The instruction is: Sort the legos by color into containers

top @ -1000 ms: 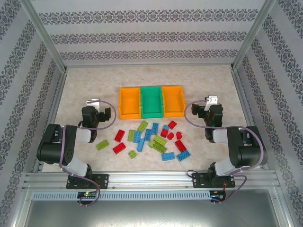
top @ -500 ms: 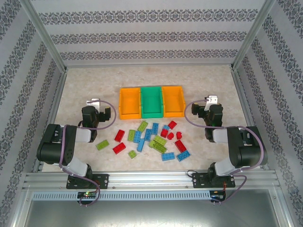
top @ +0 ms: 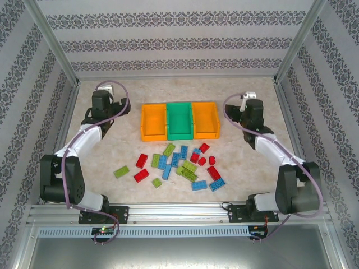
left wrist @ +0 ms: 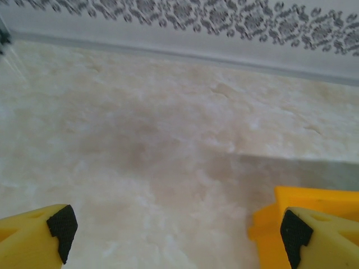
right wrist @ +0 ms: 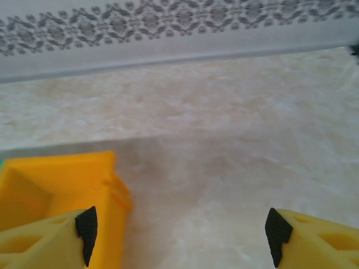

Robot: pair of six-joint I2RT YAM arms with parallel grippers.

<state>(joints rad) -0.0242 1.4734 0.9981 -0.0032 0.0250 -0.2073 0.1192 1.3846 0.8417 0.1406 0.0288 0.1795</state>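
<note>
The left gripper (left wrist: 179, 238) is spread wide in the left wrist view. Its two yellow fingers (left wrist: 33, 238) with black pads sit at opposite edges of the frame and are cut off by the bottom edge. Between them is bare marble-patterned table (left wrist: 168, 140). A corner of the left orange bin (left wrist: 314, 197) shows just beyond the right-hand finger, which hides most of it.

The right gripper (right wrist: 182, 232) is open too, but less wide, and grips nothing. Its left-hand finger overlaps the near part of the right orange bin (right wrist: 56, 179). A thin green sliver at the frame's left edge is probably the green bin (top: 179, 120), too little of it showing to be sure.

From the top camera, the three bins stand side by side, touching, in the middle of the table. One arm reaches out beside each end of the row. There the fingers are too small and dark to make out.

The legos (top: 175, 159) lie scattered on the table in front of the bins, red, blue and lime green mixed. A lone lime green brick (top: 120, 172) lies apart to the left.
</note>
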